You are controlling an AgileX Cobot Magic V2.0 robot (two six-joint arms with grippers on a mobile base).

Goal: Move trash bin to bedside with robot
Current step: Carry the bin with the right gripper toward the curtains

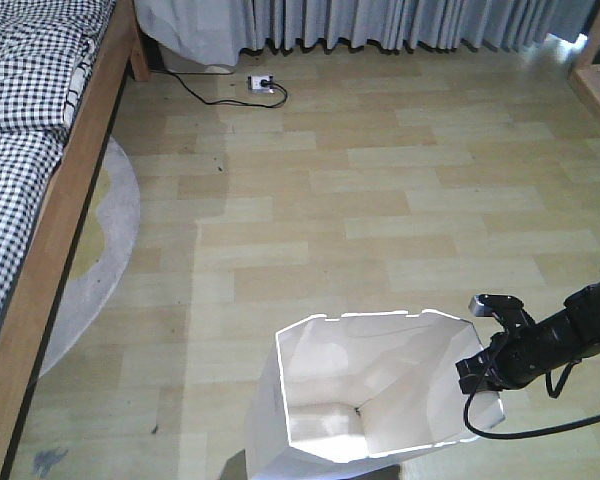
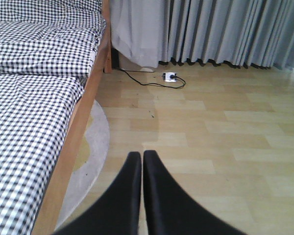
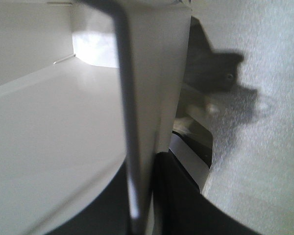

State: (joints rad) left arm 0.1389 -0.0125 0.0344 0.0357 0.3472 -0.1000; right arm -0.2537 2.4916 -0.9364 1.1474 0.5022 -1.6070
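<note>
Gripping stage looks done; transport does not.

- Right gripper (image 1: 485, 385): black, on a slim black arm with a trailing cable. It sits at the right-hand rim of the white plastic trash bin (image 1: 320, 375), which has an angular rim and a cream-white inside. In the right wrist view the bin's thin wall (image 3: 63, 147) runs up between the two dark fingers. The jaws are drawn in against it, one inside and one outside. Judged a firm pinch on the wall.
- Left gripper (image 2: 141, 155): black fingers pressed together, nothing between them. It points out over the floor beside the bed.
- Bin position: low centre of the front view, on open light wood-plank floor (image 1: 380, 200), upright, mouth up. Its base is cut off by the picture edge, so I cannot tell whether it is lifted or resting.
- Goal: bed with light wooden frame and black-and-white checked bedding (image 1: 20, 80), along the left. The bin is well apart from it. The round grey rug (image 1: 115, 225) and bare floor lie between.

Remaining, by my estimate: carry or drag the bin left to the bed frame, set it down, release.
</note>
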